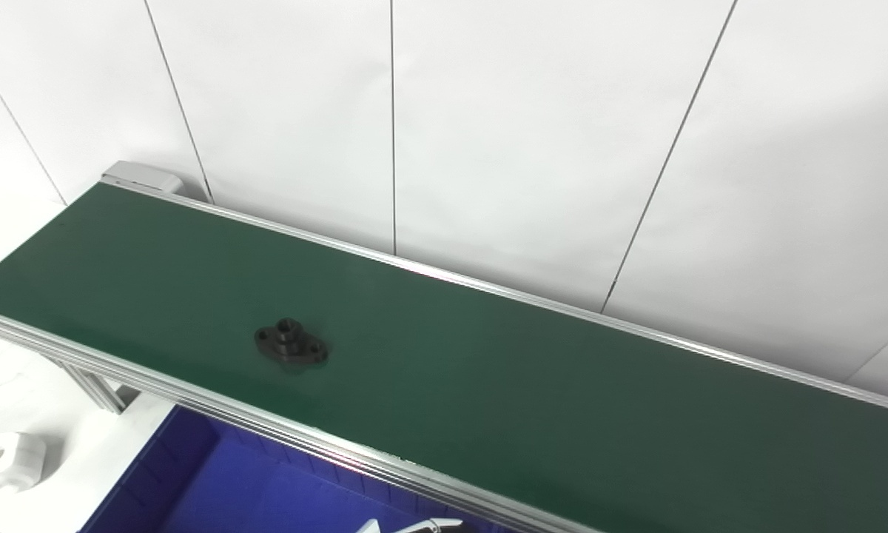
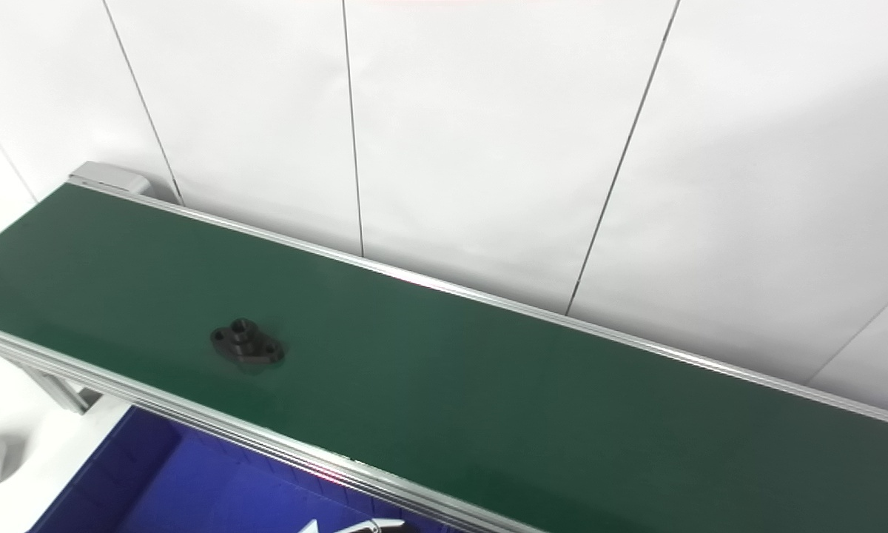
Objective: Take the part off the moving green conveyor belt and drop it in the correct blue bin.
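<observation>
Black flanged part lies flat on the green belt, well beyond the hand; only a sliver shows over the blue bin, pose unclear, likely waiting.

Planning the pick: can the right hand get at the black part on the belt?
Probably yes: the black part lies alone on the green belt, nothing over or beside it. The hand itself isn't clearly in view.

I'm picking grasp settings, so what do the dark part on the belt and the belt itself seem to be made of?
The small black flanged part with a raised hub looks like matte dark metal or hard plastic; its dull, even surface leaves that open. The green conveyor belt looks like smooth rubber or PVC with a faint sheen. Its silver side rails look like brushed aluminium, bright and ridged.
</observation>
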You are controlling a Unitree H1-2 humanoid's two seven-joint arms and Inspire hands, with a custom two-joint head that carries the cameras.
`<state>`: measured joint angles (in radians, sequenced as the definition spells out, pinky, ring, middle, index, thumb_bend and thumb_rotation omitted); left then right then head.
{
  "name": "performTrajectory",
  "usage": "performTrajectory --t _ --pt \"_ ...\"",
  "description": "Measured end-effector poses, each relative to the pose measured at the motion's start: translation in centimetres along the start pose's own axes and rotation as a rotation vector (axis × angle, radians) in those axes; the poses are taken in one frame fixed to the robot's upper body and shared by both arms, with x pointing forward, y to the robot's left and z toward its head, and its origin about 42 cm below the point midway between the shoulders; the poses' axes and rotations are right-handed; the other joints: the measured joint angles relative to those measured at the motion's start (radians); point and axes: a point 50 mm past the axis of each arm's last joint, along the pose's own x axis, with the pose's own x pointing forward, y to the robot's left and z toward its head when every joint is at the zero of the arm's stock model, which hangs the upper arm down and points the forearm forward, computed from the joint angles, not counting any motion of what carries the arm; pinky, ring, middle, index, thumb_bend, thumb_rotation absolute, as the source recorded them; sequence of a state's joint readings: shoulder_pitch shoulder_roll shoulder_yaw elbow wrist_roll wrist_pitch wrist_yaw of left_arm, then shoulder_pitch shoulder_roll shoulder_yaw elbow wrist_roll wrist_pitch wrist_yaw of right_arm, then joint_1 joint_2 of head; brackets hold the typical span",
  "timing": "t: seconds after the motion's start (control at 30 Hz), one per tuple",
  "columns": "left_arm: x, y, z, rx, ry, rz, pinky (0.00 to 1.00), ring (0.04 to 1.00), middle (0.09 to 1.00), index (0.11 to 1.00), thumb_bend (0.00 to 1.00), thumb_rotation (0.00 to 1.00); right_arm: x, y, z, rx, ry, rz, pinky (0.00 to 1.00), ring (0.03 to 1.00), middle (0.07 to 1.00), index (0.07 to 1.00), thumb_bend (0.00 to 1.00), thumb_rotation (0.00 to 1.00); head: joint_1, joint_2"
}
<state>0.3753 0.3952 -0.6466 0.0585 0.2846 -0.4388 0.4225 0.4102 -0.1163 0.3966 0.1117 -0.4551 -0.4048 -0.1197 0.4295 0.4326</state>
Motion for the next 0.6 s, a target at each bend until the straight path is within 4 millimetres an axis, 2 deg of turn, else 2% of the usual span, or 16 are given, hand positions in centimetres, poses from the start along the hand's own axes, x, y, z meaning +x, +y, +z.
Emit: performTrajectory --t 0.2,0.27,0.37,0.47,0.6 --pt "0.2 0.0 0.0 0.001 -0.004 -0.001 0.68 0.752 0.805 0.807 0.66 0.40 0.2 -0.5 0.4 0.003 -0.024 -0.016 0.66 0.831 0.875 0.968 0.77 0.40 0.005 0.005" --pt "0.1 0.0 0.0 -0.001 -0.003 -0.003 0.68 0.748 0.802 0.806 0.66 0.40 0.5 -1.0 1.0 0.006 -0.052 -0.046 0.71 0.835 0.870 0.954 0.75 0.35 0.005 0.006" --pt "0.1 -0.1 0.0 -0.001 -0.002 -0.004 0.67 0.745 0.798 0.803 0.66 0.41 1.5 -2.1 2.6 0.011 -0.124 -0.110 0.71 0.825 0.852 0.950 0.74 0.31 -0.006 0.011" --pt "0.2 -0.1 0.0 0.001 -0.003 -0.003 0.68 0.748 0.800 0.804 0.66 0.42 2.5 -3.2 4.1 0.002 -0.200 -0.150 0.72 0.813 0.835 0.938 0.76 0.38 -0.006 0.011" --pt "0.1 0.0 0.0 0.000 -0.001 -0.004 0.69 0.755 0.807 0.814 0.66 0.41 4.0 -5.4 6.9 -0.010 -0.319 -0.200 0.73 0.811 0.832 0.924 0.78 0.38 -0.009 0.012"
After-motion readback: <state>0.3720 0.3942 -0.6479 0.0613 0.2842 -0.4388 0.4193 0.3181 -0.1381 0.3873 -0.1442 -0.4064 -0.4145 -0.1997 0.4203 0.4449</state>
